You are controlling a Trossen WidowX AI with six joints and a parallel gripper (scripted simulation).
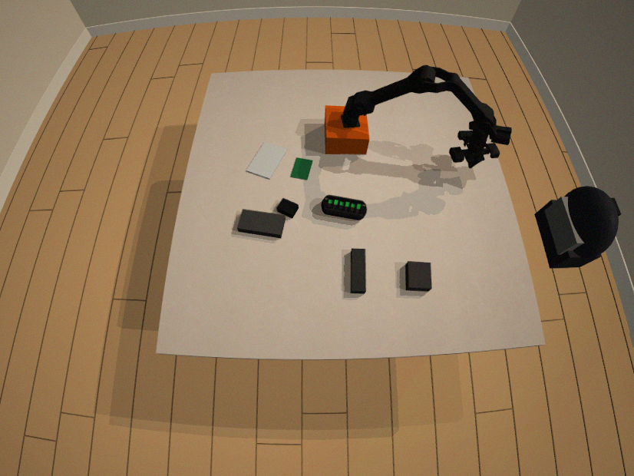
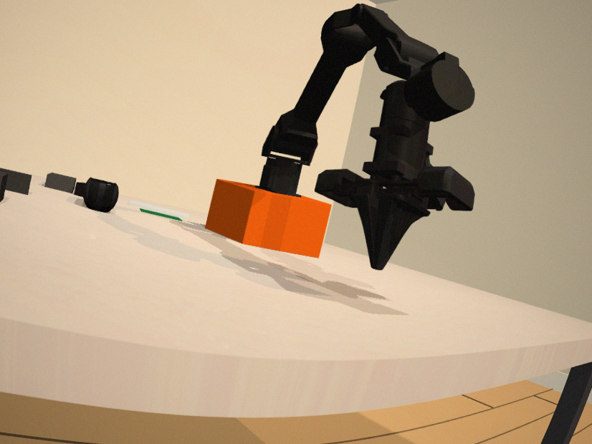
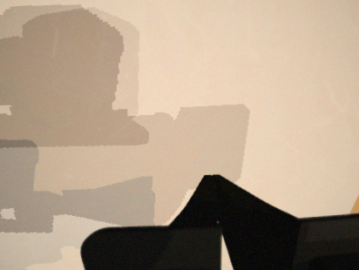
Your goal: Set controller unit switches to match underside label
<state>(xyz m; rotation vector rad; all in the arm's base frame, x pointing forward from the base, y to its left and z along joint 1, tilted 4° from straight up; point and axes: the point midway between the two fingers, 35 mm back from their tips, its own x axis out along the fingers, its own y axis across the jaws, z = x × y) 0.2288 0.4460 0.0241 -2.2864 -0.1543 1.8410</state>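
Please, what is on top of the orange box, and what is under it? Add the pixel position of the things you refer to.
On top of the orange box (image 1: 346,146) (image 2: 287,224) stands the foot of the black robot arm (image 1: 351,118) (image 2: 281,177). Its underside is covered, so what lies beneath cannot be seen.
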